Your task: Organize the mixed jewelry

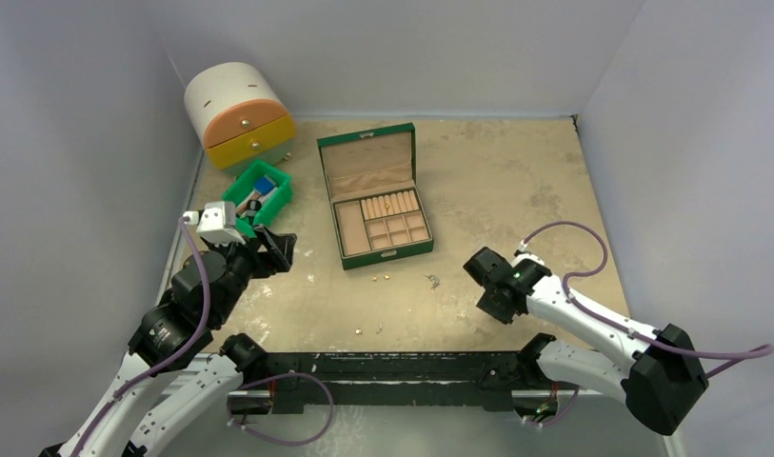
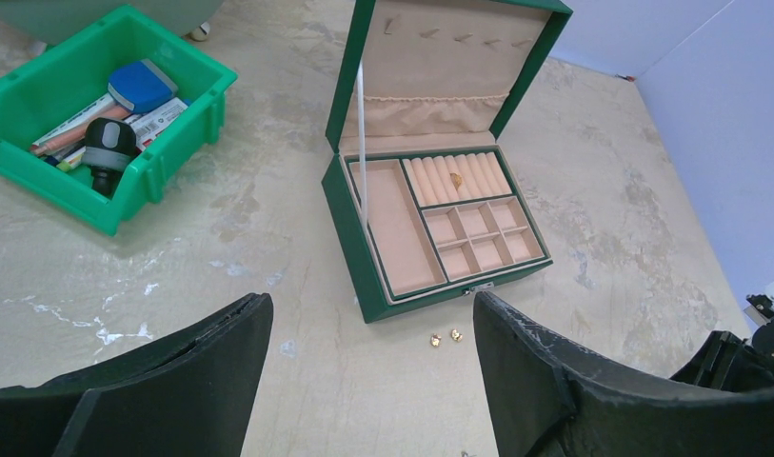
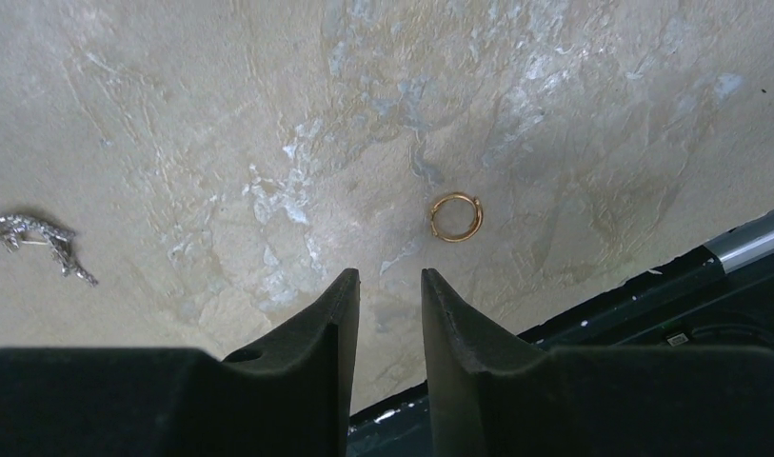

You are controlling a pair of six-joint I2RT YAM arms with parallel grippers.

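Left gripper [image 2: 373, 300]: I'm holding it over the left side of the table [image 1: 516, 181], jaws spread wide, gripping nothing. Its camera is facing the green jewelry box [image 2: 349, 233], which is sitting open with its lid [image 2: 440, 57] standing up at the back. One small gold piece [image 2: 455, 178] is lying on the ring rolls inside the box. Two gold studs [image 2: 446, 337] are lying side by side on the table just in front of the box's front wall.

Right gripper [image 3: 389, 276]: I'm hovering it low over the near-right part of the table, fingers almost together with a narrow gap showing and nothing in it. A gold ring [image 3: 456, 217] is lying flat just past the fingertips, slightly right in the wrist view, near the table's front edge. A silver charm [image 3: 35, 243] is lying well apart from it, off to the left.

In the top view, the charm is lying between the studs and the right gripper. Two more gold bits [image 1: 369, 329] are lying nearer the front edge; they're too small to tell ring from stud. A green bin [image 1: 280, 197] is sitting left of the box, and a round drawer unit [image 1: 235, 114] is standing behind it in the back-left corner.
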